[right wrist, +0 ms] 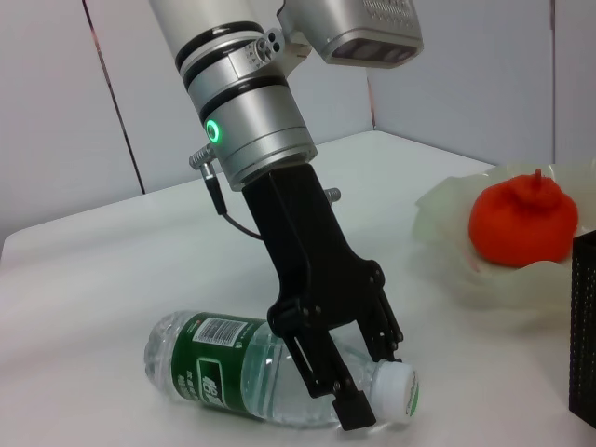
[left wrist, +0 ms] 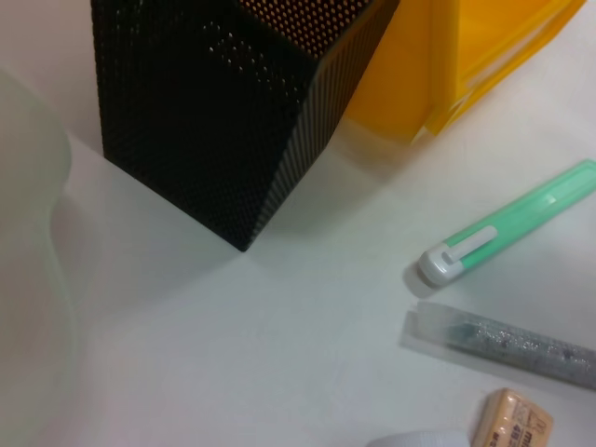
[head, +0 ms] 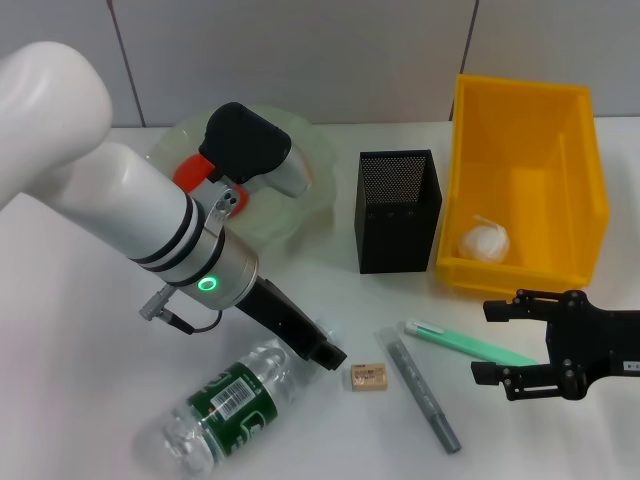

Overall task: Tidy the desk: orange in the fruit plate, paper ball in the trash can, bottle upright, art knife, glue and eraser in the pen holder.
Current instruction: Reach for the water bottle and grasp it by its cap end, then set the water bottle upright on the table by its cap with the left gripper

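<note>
The clear bottle (head: pixel 232 402) with a green label lies on its side at the table's front. My left gripper (right wrist: pixel 374 384) is open, its fingers straddling the bottle's neck by the white cap (right wrist: pixel 399 391). Nearby lie the tan eraser (head: pixel 368 377), the grey glue stick (head: pixel 421 391) and the green art knife (head: pixel 468 343). My right gripper (head: pixel 493 341) is open over the knife's far end. The orange (head: pixel 190 172) sits in the pale fruit plate (head: pixel 310 195). The paper ball (head: pixel 485 241) lies in the yellow trash can (head: pixel 525 110). The black mesh pen holder (head: pixel 398 212) stands upright.
The pen holder (left wrist: pixel 223 112) stands between the fruit plate (left wrist: pixel 28 279) and the trash can (left wrist: pixel 466 56). The knife (left wrist: pixel 507 233), glue (left wrist: pixel 512 342) and eraser (left wrist: pixel 517 424) lie close together in front of it. My left arm crosses over the plate.
</note>
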Controlling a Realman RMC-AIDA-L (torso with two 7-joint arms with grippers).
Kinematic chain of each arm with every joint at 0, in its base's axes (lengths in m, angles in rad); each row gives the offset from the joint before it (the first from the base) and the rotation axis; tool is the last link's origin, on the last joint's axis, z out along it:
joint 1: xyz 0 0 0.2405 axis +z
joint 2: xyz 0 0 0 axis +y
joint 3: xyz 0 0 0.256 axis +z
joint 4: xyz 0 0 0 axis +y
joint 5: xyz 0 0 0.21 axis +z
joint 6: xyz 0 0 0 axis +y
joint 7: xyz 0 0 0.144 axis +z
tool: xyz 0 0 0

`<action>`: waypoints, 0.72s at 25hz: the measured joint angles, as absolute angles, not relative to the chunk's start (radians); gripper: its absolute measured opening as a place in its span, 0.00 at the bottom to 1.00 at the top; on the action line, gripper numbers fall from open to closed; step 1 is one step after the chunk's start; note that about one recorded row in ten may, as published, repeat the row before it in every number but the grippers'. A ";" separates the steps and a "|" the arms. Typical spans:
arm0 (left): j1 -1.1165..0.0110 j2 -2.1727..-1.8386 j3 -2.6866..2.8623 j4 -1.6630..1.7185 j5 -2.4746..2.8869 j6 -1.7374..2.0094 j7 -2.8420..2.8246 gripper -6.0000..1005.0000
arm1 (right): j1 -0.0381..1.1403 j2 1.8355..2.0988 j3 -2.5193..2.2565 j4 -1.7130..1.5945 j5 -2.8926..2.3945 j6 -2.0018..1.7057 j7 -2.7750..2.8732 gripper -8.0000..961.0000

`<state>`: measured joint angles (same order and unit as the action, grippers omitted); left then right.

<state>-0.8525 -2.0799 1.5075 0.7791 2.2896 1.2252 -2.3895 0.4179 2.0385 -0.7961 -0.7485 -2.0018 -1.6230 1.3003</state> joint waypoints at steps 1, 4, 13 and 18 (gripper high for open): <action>-0.852 -2.080 1.508 0.779 2.290 1.225 -2.389 0.61 | 0.418 2.038 -0.796 -0.749 -2.002 -1.623 1.301 0.86; -0.852 -2.080 1.508 0.780 2.290 1.224 -2.389 0.56 | 0.419 2.039 -0.796 -0.748 -2.002 -1.623 1.303 0.86; -0.849 -2.080 1.498 0.802 2.291 1.233 -2.373 0.50 | 0.425 2.039 -0.783 -0.749 -2.002 -1.623 1.305 0.86; -0.821 -2.073 1.459 0.875 2.286 1.271 -2.369 0.44 | 0.427 2.038 -0.781 -0.749 -2.002 -1.624 1.306 0.86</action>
<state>-0.8208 -2.0735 1.4592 0.8745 2.2860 1.2714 -2.3694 0.4274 2.0385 -0.7807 -0.7485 -2.0019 -1.6244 1.3056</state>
